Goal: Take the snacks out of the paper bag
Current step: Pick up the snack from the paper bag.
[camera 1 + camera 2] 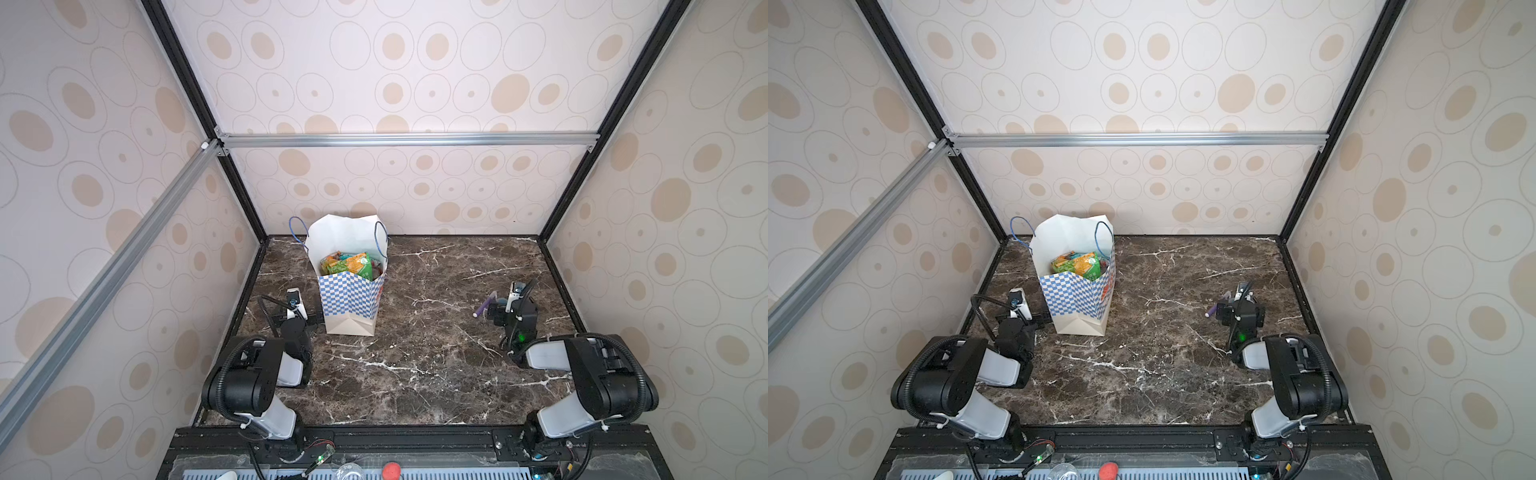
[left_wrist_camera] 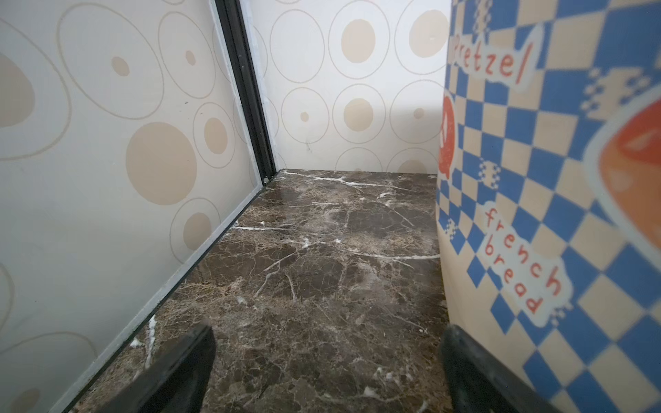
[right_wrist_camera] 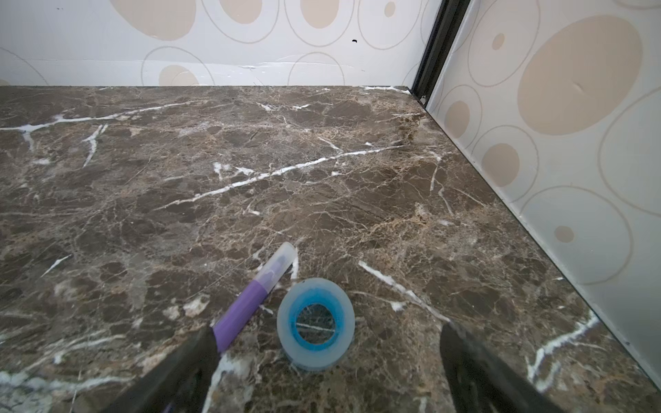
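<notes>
The paper bag (image 1: 351, 297) (image 1: 1077, 299) stands upright at the back left of the marble table, its mouth open. Several snacks (image 1: 351, 264) (image 1: 1079, 266), yellow, orange and green, lie inside it near the top. My left gripper (image 1: 297, 316) (image 2: 327, 332) rests low just left of the bag's base, open with nothing between its fingers. The checkered bag wall (image 2: 536, 178) is close beside one finger. My right gripper (image 1: 498, 309) (image 3: 327, 332) sits far right, open.
A blue tape roll (image 3: 316, 357) lies flat on the table between the right gripper's fingers, untouched. A purple stick (image 1: 484, 307) (image 3: 250, 304) lies beside it, one end by a finger. Patterned walls (image 2: 107, 178) enclose three sides. Bare marble (image 1: 436, 353) spans the middle.
</notes>
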`<state>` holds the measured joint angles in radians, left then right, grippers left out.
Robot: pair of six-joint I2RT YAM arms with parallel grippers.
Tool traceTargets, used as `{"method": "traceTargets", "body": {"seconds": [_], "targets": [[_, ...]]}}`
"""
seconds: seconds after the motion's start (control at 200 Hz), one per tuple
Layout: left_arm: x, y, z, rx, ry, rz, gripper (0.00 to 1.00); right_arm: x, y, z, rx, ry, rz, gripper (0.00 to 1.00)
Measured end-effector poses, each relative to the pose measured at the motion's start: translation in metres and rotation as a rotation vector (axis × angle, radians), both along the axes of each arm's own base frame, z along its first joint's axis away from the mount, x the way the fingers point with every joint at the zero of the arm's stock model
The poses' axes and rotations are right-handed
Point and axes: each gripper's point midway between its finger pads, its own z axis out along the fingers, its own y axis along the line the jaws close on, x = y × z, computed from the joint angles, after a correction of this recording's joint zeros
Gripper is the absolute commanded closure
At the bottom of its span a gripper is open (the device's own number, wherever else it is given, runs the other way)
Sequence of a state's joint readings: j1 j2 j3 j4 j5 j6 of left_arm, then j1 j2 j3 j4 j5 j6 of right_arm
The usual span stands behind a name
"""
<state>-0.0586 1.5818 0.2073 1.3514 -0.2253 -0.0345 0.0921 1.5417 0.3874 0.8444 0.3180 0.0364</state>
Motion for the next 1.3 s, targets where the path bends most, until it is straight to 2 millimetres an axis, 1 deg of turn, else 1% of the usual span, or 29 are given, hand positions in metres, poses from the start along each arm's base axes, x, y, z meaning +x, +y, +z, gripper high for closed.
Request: {"method": "traceTargets", "body": {"seconds": [0.605,0.845,0.95,0.98,1.015,1.06,1.085,1.09,1.15,1.16,1.23,1.265,1.3], "targets": [[0.0,0.0,0.0,0.0,0.0,-0.002,0.02,0.0,0.0,0.0,0.0,0.001,0.0,0.0],[0.0,0.0,0.0,0.0,0.0,-0.003,0.02,-0.001,0.0,-0.002,0.001,0.011,0.0,0.01],[0.0,-0.001,0.0,0.0,-0.001,-0.011,0.01,-0.002,0.001,0.0,-0.004,0.033,0.011,0.01],[0.0,-0.003,0.002,0.001,-0.002,-0.021,0.02,-0.002,0.002,0.005,-0.004,0.042,0.017,0.01],[-0.001,-0.006,0.004,0.002,-0.005,-0.038,0.02,-0.001,0.004,0.016,0.003,0.041,0.022,0.0],[-0.003,-0.009,0.013,0.005,-0.022,-0.058,0.02,0.002,0.005,0.038,0.021,0.024,0.026,0.0],[-0.005,-0.01,0.019,0.006,-0.034,-0.067,0.02,0.004,0.007,0.053,0.038,0.009,0.03,0.0],[-0.006,-0.01,0.02,0.006,-0.038,-0.068,0.02,0.005,0.008,0.059,0.044,0.001,0.033,0.0],[-0.012,-0.012,0.043,0.004,-0.091,-0.082,0.02,0.01,0.017,0.099,0.092,-0.032,0.067,0.0],[-0.013,-0.012,0.047,0.003,-0.1,-0.081,0.02,0.011,0.018,0.108,0.1,-0.041,0.074,0.0],[-0.021,-0.011,0.08,-0.028,-0.175,-0.074,0.02,0.015,0.032,0.159,0.186,-0.062,0.126,0.03],[-0.022,-0.009,0.095,-0.051,-0.199,-0.064,0.02,0.015,0.039,0.18,0.23,-0.064,0.153,0.05],[-0.022,-0.007,0.113,-0.082,-0.221,-0.055,0.02,0.014,0.047,0.197,0.275,-0.056,0.183,0.06]]}}
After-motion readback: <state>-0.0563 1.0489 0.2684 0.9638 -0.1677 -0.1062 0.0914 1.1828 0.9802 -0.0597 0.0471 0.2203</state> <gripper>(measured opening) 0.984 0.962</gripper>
